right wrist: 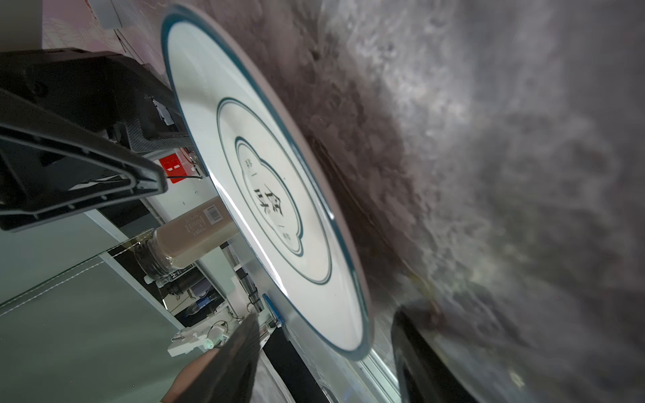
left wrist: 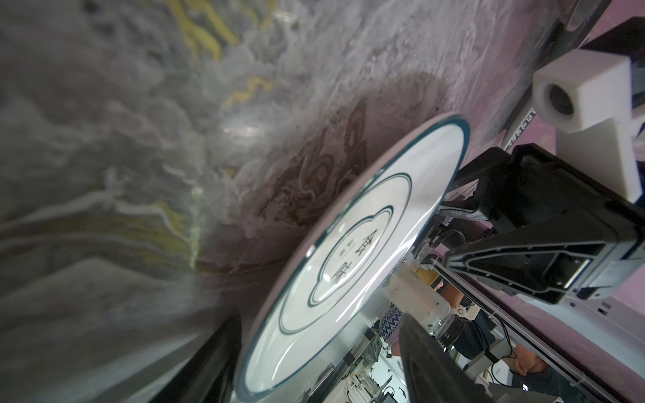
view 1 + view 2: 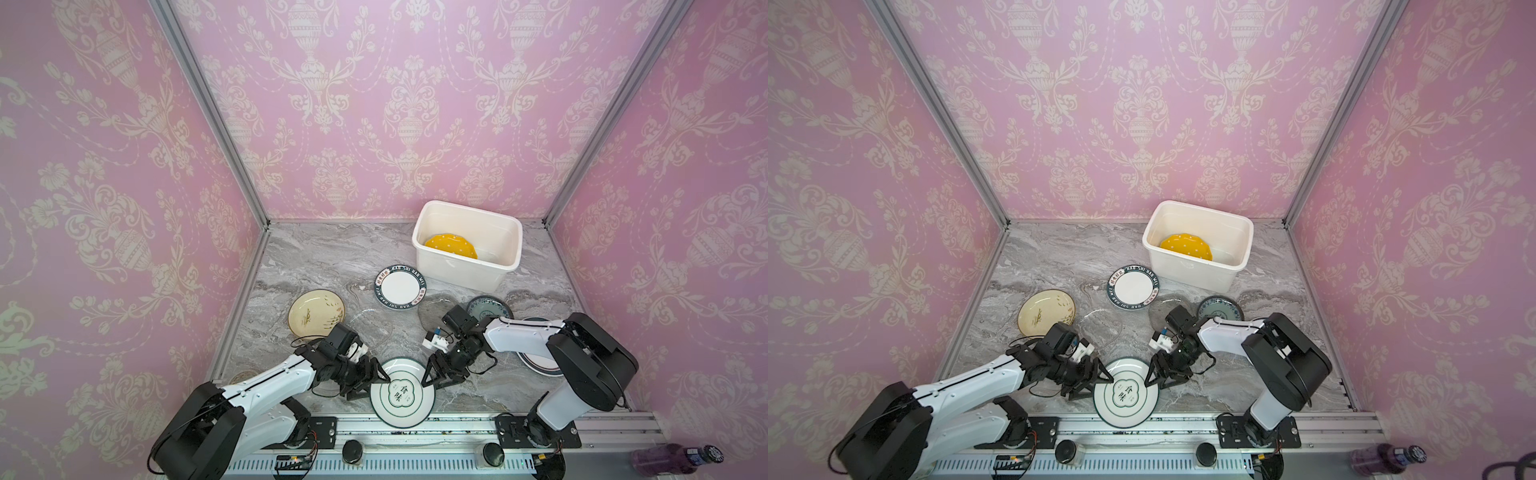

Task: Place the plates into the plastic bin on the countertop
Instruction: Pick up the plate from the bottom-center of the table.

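Note:
A white plate with a dark green rim and printed characters (image 3: 402, 392) (image 3: 1125, 395) lies at the front edge of the countertop (image 3: 332, 257), overhanging the rail. My left gripper (image 3: 380, 380) (image 2: 321, 363) stands open astride its left rim. My right gripper (image 3: 430, 376) (image 1: 331, 359) stands open astride its right rim, with gaps beside the fingers. The plastic bin (image 3: 457, 272) (image 3: 1192, 272) sits at the back right with a dotted yellow plate (image 3: 451, 246) inside. On the counter lie a lettered-rim white plate (image 3: 400, 287), a cream plate (image 3: 316, 313), a clear glass plate (image 3: 374, 328) and a teal patterned plate (image 3: 488, 309).
Another dark-rimmed white plate (image 3: 536, 361) lies partly under my right arm. A greyish glass plate (image 3: 434, 311) sits by the right wrist. The aluminium rail (image 3: 457, 424) runs along the front. Pink walls close three sides. A purple bottle (image 3: 673, 457) lies outside at the front right.

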Controlling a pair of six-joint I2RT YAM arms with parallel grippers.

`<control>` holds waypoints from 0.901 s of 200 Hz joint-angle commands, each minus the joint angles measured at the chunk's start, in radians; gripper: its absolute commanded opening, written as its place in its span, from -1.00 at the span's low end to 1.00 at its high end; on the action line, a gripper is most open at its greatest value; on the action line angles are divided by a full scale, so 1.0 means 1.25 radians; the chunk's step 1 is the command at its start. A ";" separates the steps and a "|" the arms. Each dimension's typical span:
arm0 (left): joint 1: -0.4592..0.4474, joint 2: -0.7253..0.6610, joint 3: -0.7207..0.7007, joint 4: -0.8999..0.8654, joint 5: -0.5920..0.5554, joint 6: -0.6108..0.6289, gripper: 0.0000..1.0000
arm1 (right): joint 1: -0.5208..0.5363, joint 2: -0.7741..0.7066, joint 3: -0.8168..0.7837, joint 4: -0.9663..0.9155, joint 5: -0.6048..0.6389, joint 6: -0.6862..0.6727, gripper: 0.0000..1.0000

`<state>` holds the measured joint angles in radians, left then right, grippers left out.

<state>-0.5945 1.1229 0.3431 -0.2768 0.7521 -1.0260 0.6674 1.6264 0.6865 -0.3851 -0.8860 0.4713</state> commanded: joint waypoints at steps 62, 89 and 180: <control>-0.022 0.066 0.015 0.087 -0.012 -0.042 0.23 | 0.008 0.023 0.063 -0.058 0.011 -0.051 -0.24; -0.027 0.088 0.035 0.094 -0.015 -0.042 0.23 | 0.009 0.007 0.095 -0.087 0.018 -0.069 -0.31; -0.058 0.164 0.101 0.111 -0.017 -0.037 0.21 | 0.003 -0.053 0.155 -0.027 0.023 -0.044 -0.22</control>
<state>-0.6525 1.3014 0.4301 -0.1871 0.7547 -1.0641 0.6601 1.5856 0.8436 -0.5022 -0.8017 0.3958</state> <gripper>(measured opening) 0.609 0.388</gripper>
